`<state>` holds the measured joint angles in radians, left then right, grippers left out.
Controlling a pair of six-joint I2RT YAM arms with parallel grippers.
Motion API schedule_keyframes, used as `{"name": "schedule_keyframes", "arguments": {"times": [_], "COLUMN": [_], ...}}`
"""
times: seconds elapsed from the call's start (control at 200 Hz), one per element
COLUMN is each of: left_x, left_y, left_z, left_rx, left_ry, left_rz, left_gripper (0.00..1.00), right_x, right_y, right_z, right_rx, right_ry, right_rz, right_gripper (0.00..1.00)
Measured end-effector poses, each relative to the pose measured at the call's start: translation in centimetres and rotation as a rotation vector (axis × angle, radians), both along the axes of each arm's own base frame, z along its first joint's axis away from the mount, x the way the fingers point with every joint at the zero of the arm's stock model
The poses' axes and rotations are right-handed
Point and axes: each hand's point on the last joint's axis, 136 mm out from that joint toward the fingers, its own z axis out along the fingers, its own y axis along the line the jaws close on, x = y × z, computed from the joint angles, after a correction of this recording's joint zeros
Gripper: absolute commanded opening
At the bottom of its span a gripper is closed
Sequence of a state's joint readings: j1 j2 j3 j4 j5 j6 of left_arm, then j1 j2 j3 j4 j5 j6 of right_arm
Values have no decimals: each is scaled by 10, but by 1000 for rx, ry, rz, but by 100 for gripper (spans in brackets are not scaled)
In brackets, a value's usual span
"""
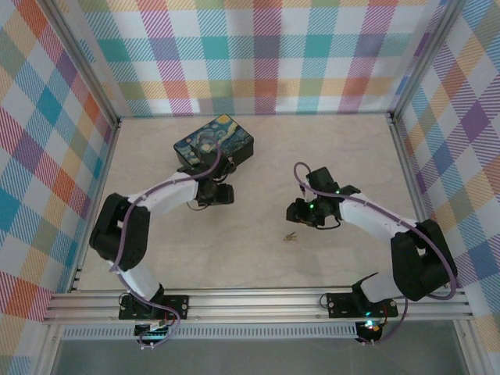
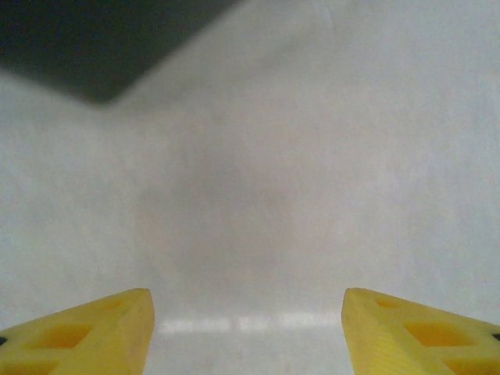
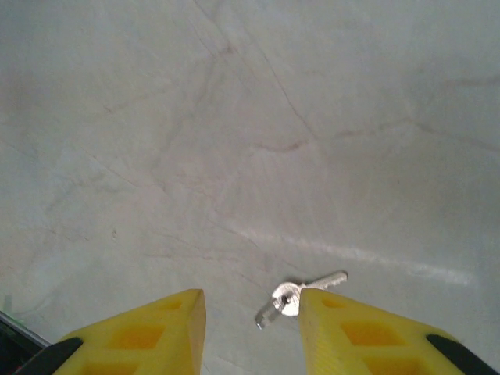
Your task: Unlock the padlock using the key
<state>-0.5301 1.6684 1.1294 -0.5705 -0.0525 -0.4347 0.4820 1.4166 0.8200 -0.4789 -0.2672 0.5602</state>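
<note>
Seen from above, one pale marbled table (image 1: pixel 258 168) sits inside plaid walls (image 1: pixel 266 55) of many colours, and two white-and-black arms rise from a metal rail (image 1: pixel 258 305) at six o'clock. One box (image 1: pixel 213 142), printed with a swirling blue-and-yellow night sky, lies at eleven o'clock from the table's centre; whether it carries lettering cannot be told at this size. The left gripper (image 1: pixel 216 194) hangs at nine o'clock from centre, just at six o'clock of the box. The right gripper (image 1: pixel 306 212) hangs at four o'clock from centre. One small key (image 1: pixel 291 237) lies on the table at five o'clock from centre, just at seven o'clock of the right gripper and well apart from the box. In the left wrist view, the left gripper (image 2: pixel 246 297) shows two yellow fingers (image 2: pixel 117 328) at seven and five o'clock, spread wide with bare table between them and nothing held; one dark blurred shape (image 2: pixel 94 39) fills the eleven o'clock corner. In the right wrist view, the right gripper (image 3: pixel 251 297) shows two yellow fingers (image 3: pixel 156 336) parted moderately, gripping nothing. The silver key (image 3: pixel 287 298) lies flat on the table in the gap at six o'clock, its round head right against the right-hand finger; whether they touch cannot be told.
</note>
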Motion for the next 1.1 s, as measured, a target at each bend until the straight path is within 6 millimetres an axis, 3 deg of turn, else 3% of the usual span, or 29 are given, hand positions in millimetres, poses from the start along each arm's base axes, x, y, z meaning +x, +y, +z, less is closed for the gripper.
{"name": "schedule_keyframes", "arguments": {"times": [0.17,0.345,0.845,1.1], "left_x": [-27,-35,-34,-34], "left_y": [-15,-9,-5,-5], "left_z": [18,21,31,31], "left_rx": [-34,-39,-32,-27], "left_ry": [-38,-48,-87,-90], "left_rz": [-37,-14,-13,-28], "left_gripper": [66,66,67,67], "right_x": [-18,-24,-25,-19], "right_y": [12,17,10,20], "right_z": [-8,-22,-47,-52], "right_rx": [-21,-65,-161,-175], "right_ry": [33,63,125,137], "right_rz": [27,11,-98,-108], "right_gripper": [37,34,37,30]}}
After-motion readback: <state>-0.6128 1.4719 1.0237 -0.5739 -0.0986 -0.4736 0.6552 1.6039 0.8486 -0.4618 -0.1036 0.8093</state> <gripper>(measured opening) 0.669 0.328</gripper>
